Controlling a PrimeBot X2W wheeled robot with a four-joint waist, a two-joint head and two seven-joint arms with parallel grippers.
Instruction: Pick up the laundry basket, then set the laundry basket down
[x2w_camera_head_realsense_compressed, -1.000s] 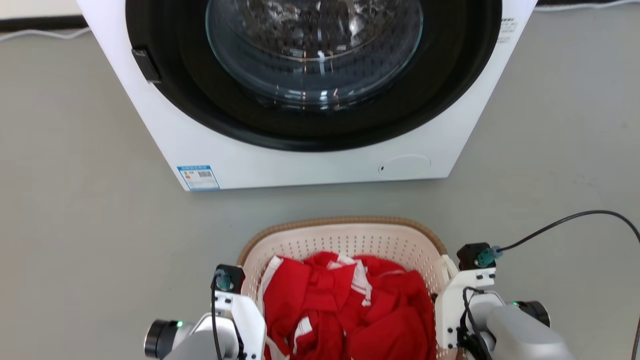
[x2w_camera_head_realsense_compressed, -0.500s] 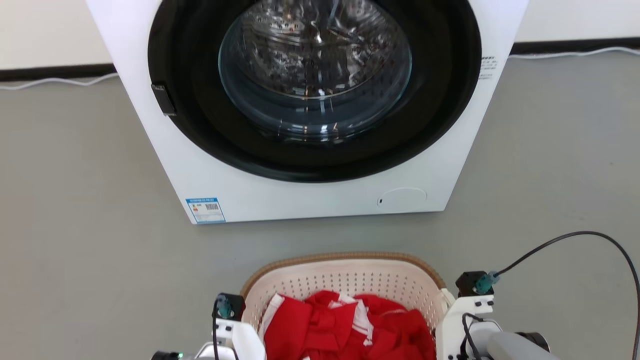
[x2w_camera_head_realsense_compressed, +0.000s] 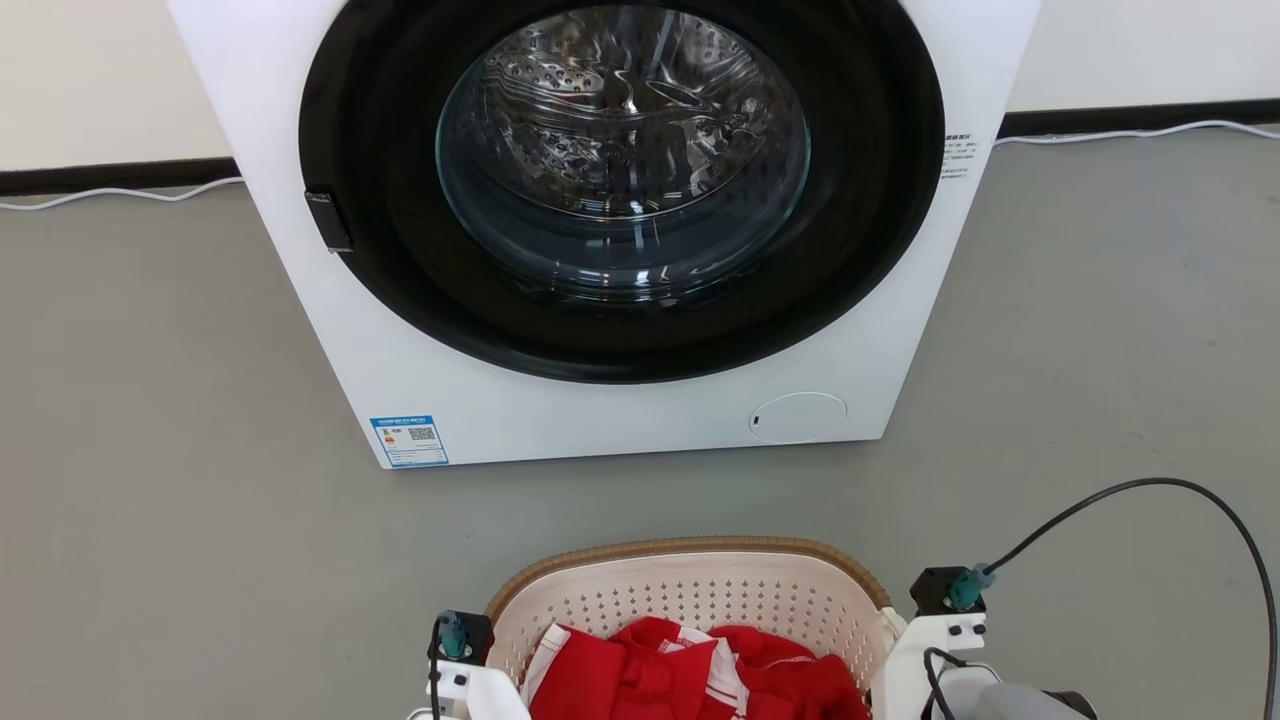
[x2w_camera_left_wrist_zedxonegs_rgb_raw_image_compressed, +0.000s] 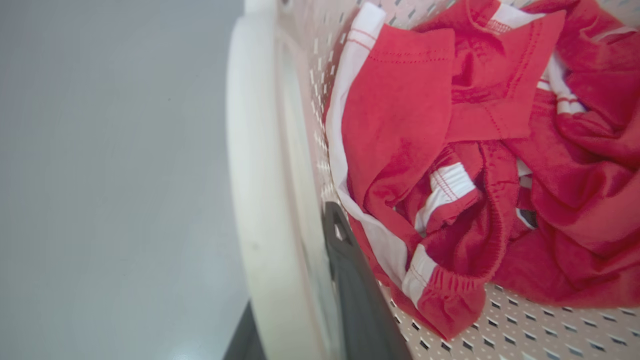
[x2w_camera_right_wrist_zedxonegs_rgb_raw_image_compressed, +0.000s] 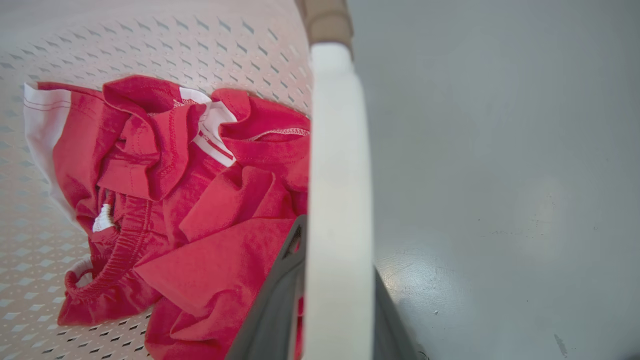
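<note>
The left fingers (x2w_camera_left_wrist_zedxonegs_rgb_raw_image_compressed: 355, 290) are closed on one white handle (x2w_camera_left_wrist_zedxonegs_rgb_raw_image_compressed: 260, 175), the right fingers (x2w_camera_right_wrist_zedxonegs_rgb_raw_image_compressed: 272, 305) on the opposite handle (x2w_camera_right_wrist_zedxonegs_rgb_raw_image_compressed: 340, 175). The laundry basket (x2w_camera_head_realsense_compressed: 690, 600), with red clothes (x2w_camera_head_realsense_compressed: 690, 680) inside, is seen before the washer (x2w_camera_head_realsense_compressed: 620, 430), possibly off the floor (x2w_camera_head_realsense_compressed: 150, 450). Both sides should be moved evenly and kept level.

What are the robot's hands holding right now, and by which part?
The laundry basket, by its white side handles: the left hand clamps the left handle, the right hand the right handle.

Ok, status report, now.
Left end effector shut on basket handle, right end effector likewise. Red clothes inside. Washer ahead, apart from basket.
</note>
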